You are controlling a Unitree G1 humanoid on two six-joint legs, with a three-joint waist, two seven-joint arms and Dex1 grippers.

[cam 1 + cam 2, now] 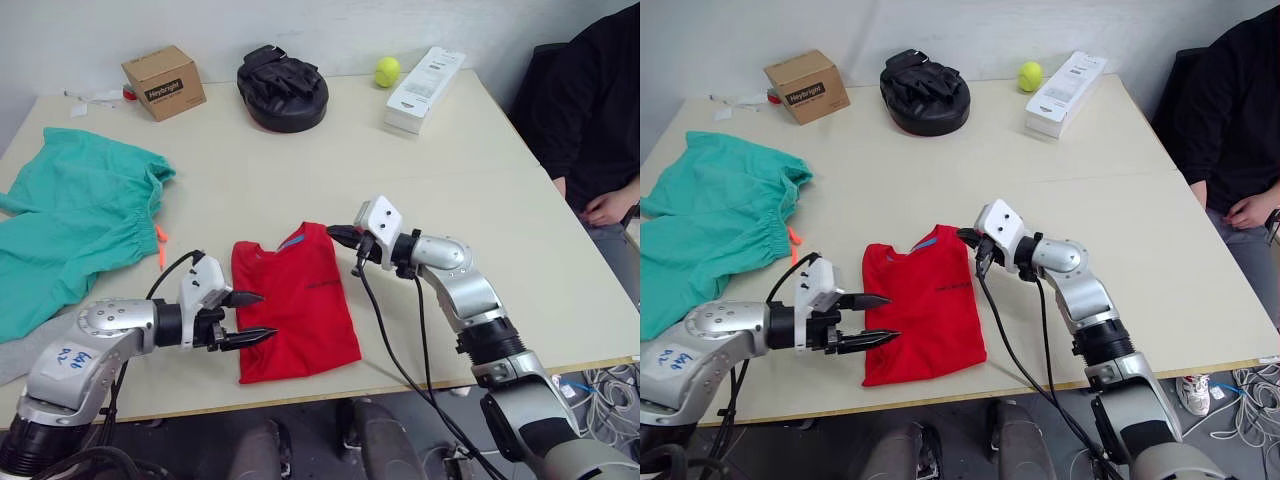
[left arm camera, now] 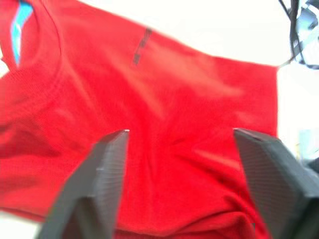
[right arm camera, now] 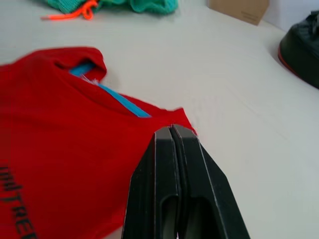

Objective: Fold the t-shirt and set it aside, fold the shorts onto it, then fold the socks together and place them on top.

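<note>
While the shorts (image 1: 70,220) lie spread at the table's (image 1: 480,200) far left, the left gripper (image 1: 250,318) hangs with fingers wide apart over the left edge of the folded t-shirt (image 1: 295,305) near the front edge. The right gripper (image 1: 335,236), fingers pressed together, sits at the t-shirt's upper right corner beside the collar.

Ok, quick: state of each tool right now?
Left tool: open, empty, at the tee's edge.
Right tool: shut, empty, at the tee's shoulder.

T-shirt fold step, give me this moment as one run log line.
t-shirt: folded narrow, table front | left gripper: open at its edge | right gripper: shut at collar corner | shorts: unfolded
</note>
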